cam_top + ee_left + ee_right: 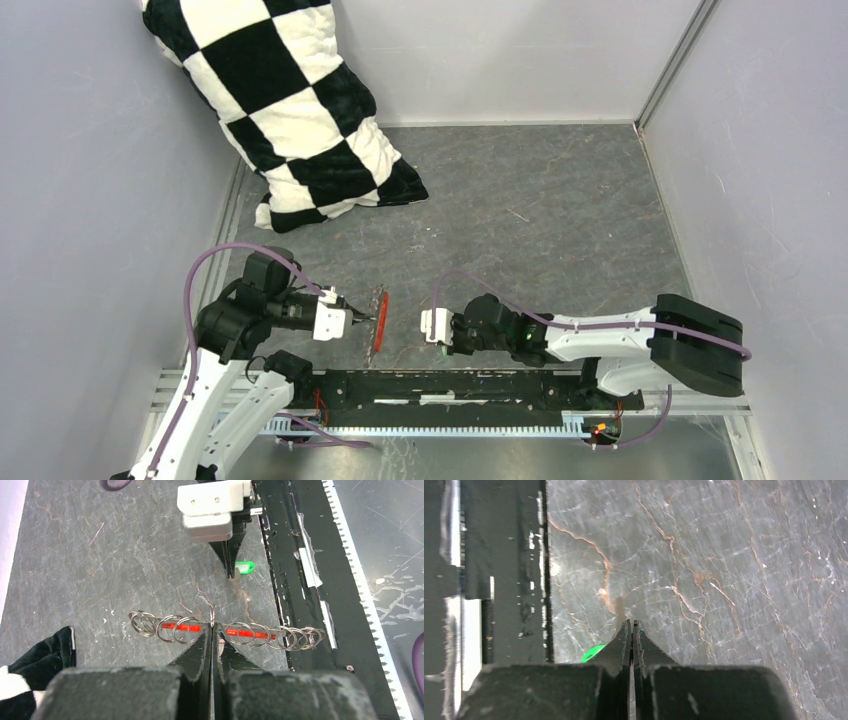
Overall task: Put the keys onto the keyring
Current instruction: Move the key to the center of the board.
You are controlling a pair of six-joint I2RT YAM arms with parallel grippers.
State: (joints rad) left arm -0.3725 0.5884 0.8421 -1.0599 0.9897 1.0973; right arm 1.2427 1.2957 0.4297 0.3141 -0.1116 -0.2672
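Green-headed key (245, 567) near red-tagged keyring (245, 632)

Tabletop (560, 200) is a dark grey slate-look surface, matte, with rust-coloured veins and pale scratches all over. Plain pale lavender-grey panels close it in on three sides: left wall (90, 150), far wall (500, 50), right wall (770, 150). An aluminium corner post (675, 60) runs up the far right corner. A black-and-white checkered cushion (290, 110) is slumped in the far left corner, lower end resting on the tabletop. At the near edge a black rail (450, 385) runs across, with a toothed aluminium strip (450, 428) just nearer, then a shiny, smeared metal sheet (480, 455). Light is even and diffuse, shadows soft.
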